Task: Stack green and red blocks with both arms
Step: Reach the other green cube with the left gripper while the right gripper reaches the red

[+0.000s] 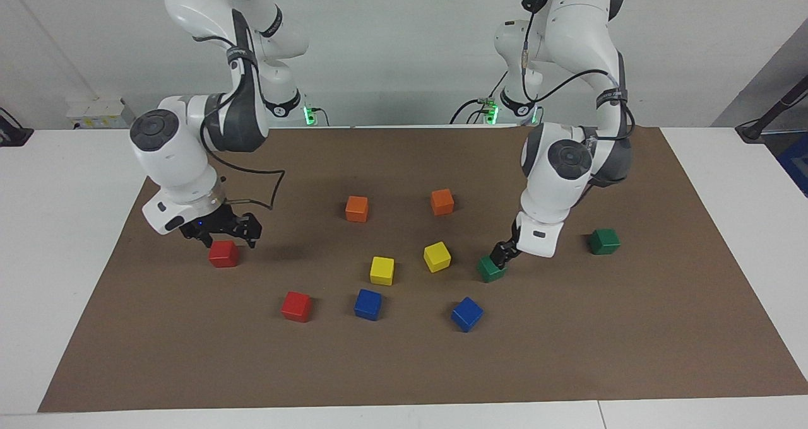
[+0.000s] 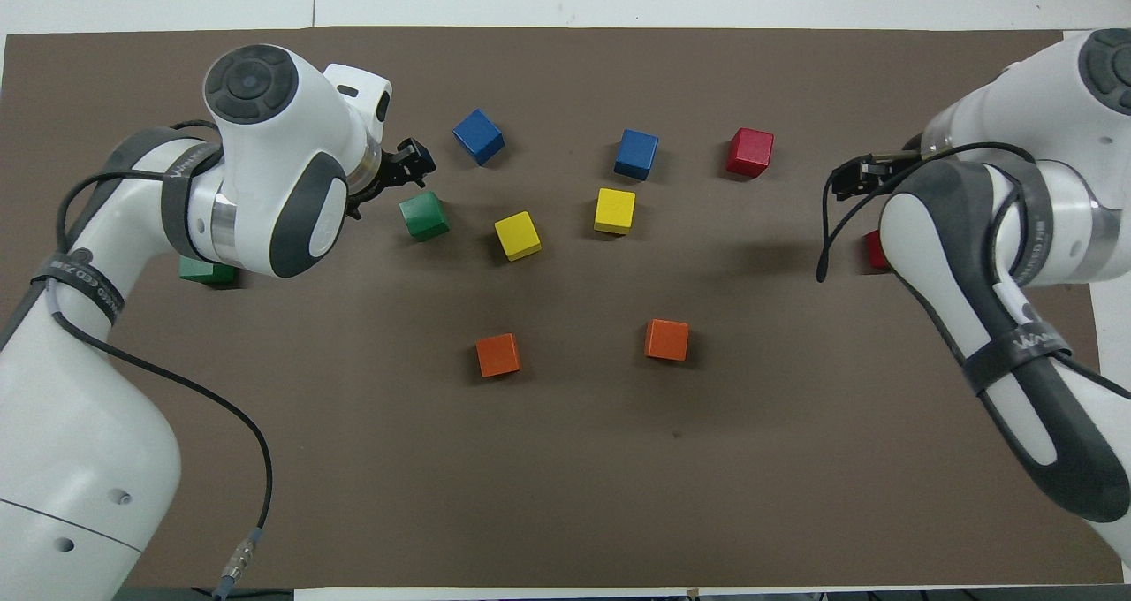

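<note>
Both grippers (image 1: pixel 222 228) (image 1: pixel 505 255) raised, empty-fingered, apart.

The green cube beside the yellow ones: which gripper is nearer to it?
Left. The left gripper is above and just short of that green cube, fingers open. The right gripper hangs open over a red cube at the right arm's end.
</note>
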{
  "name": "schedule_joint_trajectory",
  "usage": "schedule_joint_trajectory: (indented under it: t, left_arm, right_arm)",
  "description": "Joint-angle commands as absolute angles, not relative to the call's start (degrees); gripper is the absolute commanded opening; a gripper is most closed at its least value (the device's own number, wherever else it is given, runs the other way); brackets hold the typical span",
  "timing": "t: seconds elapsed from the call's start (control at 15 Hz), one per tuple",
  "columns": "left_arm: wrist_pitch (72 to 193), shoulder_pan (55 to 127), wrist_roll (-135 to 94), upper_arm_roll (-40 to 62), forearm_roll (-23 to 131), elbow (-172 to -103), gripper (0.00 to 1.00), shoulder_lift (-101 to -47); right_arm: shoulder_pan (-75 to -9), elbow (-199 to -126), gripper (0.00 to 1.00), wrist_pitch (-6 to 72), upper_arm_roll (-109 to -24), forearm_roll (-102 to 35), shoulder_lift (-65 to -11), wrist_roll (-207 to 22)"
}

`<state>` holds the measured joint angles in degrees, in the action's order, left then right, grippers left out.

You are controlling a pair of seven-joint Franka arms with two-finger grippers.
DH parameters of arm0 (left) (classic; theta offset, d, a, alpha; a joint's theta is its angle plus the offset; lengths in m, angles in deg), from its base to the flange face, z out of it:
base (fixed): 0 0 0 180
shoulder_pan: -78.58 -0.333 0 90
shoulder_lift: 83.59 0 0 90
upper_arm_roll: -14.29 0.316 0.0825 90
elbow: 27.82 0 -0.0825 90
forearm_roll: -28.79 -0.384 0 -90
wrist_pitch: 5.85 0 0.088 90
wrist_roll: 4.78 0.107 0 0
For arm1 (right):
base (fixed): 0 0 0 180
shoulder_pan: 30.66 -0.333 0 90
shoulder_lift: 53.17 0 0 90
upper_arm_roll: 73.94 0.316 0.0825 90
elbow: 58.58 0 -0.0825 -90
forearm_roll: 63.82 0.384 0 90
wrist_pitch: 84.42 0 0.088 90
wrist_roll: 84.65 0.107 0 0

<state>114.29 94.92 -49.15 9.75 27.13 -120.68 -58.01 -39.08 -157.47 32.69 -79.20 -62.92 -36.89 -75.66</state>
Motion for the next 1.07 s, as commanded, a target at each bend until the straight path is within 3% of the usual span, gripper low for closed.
schedule_joint_trajectory:
  t: [0.0, 0.4, 0.53, 0.6, 0.8, 1.0]
  left_arm:
    - [116.7, 96.8, -52.6, 10.7, 27.5, -121.8, 1.00, -57.3]
    - [126.0, 98.2, -52.5, 10.7, 24.7, -129.6, 1.00, -57.7]
    - [127.8, 98.2, -52.5, 10.7, 24.7, -130.6, 1.00, -57.6]
    - [128.4, 98.2, -52.6, 10.7, 24.7, -130.6, 0.90, -57.6]
    - [125.1, 98.2, -58.1, 10.8, 24.8, -129.5, 0.00, -57.6]
    - [109.9, 95.8, -50.2, 10.8, 24.3, -123.5, 0.00, -59.9]
  right_arm:
    - [-41.6, -146.2, 1.00, 30.9, -78.9, -62.9, -27.3, -65.2]
    - [-44.1, -134.5, 1.00, 30.8, -78.9, -62.9, -16.3, -57.1]
    - [-44.6, -133.6, 1.00, 32.5, -78.9, -62.9, -14.5, -56.3]
    - [-44.6, -133.6, 1.00, 33.8, -78.9, -62.8, -14.0, -56.3]
    - [-44.6, -133.6, 1.00, 36.3, -78.9, -62.8, -12.5, -56.3]
    - [-44.4, -134.2, 1.00, 39.8, -78.9, -62.7, -11.6, -56.3]
